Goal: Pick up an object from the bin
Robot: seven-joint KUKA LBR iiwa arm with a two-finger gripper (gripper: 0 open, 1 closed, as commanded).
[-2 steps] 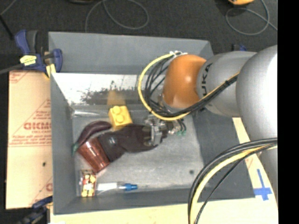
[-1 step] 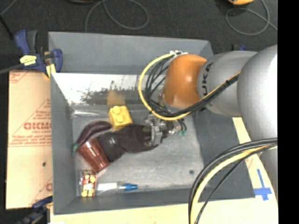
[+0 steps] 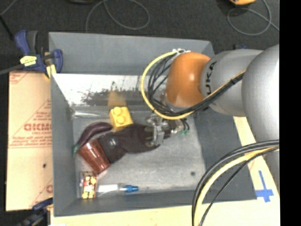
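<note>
The dark maroon lump (image 3: 128, 139) lies mid-bin, with the gripper (image 3: 155, 133) down at its right end; how far the gripper is open, and whether it has hold of anything, I cannot tell. A yellow brick (image 3: 121, 117) sits just beside the lump's upper edge, a reddish-brown cup (image 3: 94, 156) is at its left end, and a blue-tipped clear tube (image 3: 117, 188) lies near the front wall of the bin (image 3: 188, 160)

- The silver arm (image 3: 249, 79) reaches in from the right, its last link angled down and leftward.
- An orange cover (image 3: 187, 81) caps the wrist, with black and yellow cables (image 3: 149, 81) looped around it.
- The gripper (image 3: 155, 133) hangs below the cover, apparently pointing straight down.
</note>
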